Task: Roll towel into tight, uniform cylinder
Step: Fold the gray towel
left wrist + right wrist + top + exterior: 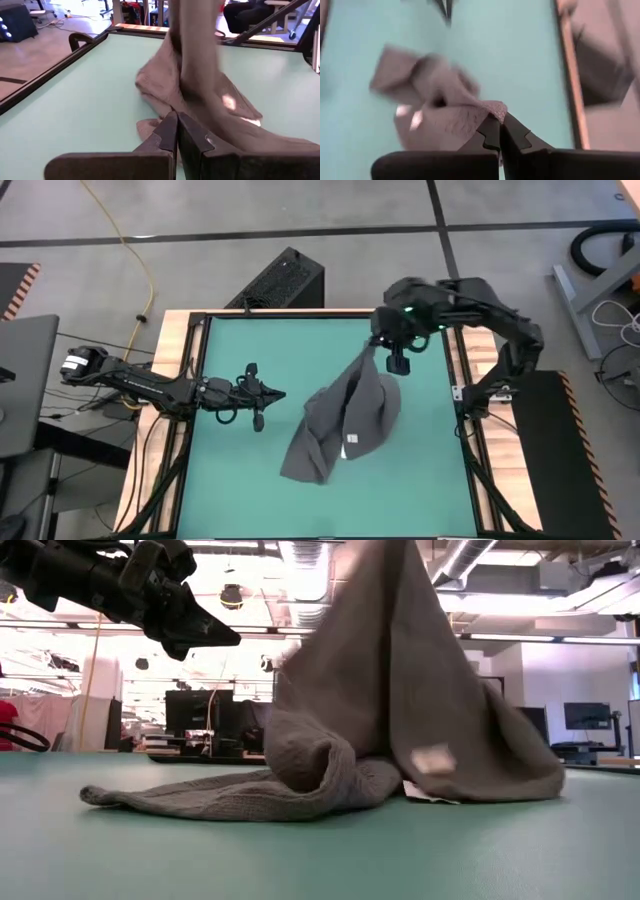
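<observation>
The dark grey towel [345,415] is drawn up into a peak near the table's far right. Its lower part [250,795] lies bunched on the teal table, and a white label [433,760] shows on it. My right gripper [499,120] is above the table at the peak [372,350], shut on the towel. My left gripper [281,391] is shut and empty. It hovers above the table to the left of the towel, apart from it, and also shows in the low view [225,638] and the left wrist view [177,116]. My right gripper pinches the towel's topmost bit [492,106] between its two fingers, at an edge or corner; one layer or several, I cannot tell. The fingers come from above. The towel hangs below them in a cone, its lower part [305,455] bunched on the table.
The table's dark frame [200,360] runs around the teal surface. A black box [285,278] stands on the floor beyond the far edge. Bare teal surface [250,480] lies to the near left of the towel.
</observation>
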You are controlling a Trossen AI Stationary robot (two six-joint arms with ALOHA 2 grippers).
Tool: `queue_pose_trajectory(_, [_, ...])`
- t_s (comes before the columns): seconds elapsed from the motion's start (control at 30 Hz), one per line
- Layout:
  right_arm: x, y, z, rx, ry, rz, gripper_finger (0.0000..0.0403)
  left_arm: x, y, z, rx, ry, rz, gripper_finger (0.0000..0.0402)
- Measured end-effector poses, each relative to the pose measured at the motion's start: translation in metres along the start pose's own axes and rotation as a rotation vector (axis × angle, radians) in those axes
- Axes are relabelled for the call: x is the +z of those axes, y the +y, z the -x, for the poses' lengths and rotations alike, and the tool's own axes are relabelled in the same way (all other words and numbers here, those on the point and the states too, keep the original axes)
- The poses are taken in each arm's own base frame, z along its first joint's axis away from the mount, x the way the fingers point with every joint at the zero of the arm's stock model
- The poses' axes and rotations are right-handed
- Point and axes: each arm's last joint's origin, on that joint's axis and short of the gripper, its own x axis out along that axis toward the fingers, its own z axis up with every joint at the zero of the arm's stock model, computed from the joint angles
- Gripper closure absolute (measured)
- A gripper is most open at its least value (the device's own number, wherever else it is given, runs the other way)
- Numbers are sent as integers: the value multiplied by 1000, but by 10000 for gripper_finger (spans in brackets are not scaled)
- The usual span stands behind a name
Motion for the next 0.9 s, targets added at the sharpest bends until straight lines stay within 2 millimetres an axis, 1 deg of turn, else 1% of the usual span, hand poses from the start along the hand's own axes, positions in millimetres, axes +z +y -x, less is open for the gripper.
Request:
queue_pose_trajectory(0.07, [-1,-1,-11,4,83,-50,387,0,0,0,0,1,0,401])
queue_pose_trajectory(0.1, [1,0,-16,5,89,-70,387,0,0,0,0,1,-1,401])
queue_pose_trajectory(0.2, [2,5,-22,42,106,-74,387,-1,0,0,-10,7,-2,401])
queue_pose_trajectory(0.3, [2,9,-19,52,97,-51,387,-2,-1,0,-29,26,-8,401])
queue_pose_trajectory(0.4, [0,10,-15,56,90,-82,387,-5,-1,0,-41,56,-11,401])
queue_pose_trajectory(0.47, [-4,12,-10,59,85,-119,387,-7,-1,0,-46,73,4,401])
queue_pose_trajectory(0.57, [-18,17,-1,63,90,-128,387,-7,-1,0,-56,80,42,401])
queue_pose_trajectory(0.67, [-39,24,4,47,112,-160,387,-7,-3,0,-107,77,48,401])
queue_pose_trajectory(0.8, [-75,32,-1,-27,138,-236,387,-3,-10,1,-251,47,40,401])
queue_pose_trajectory(0.9, [-105,38,-9,-28,125,-286,387,-6,-25,-3,-385,20,-10,401])
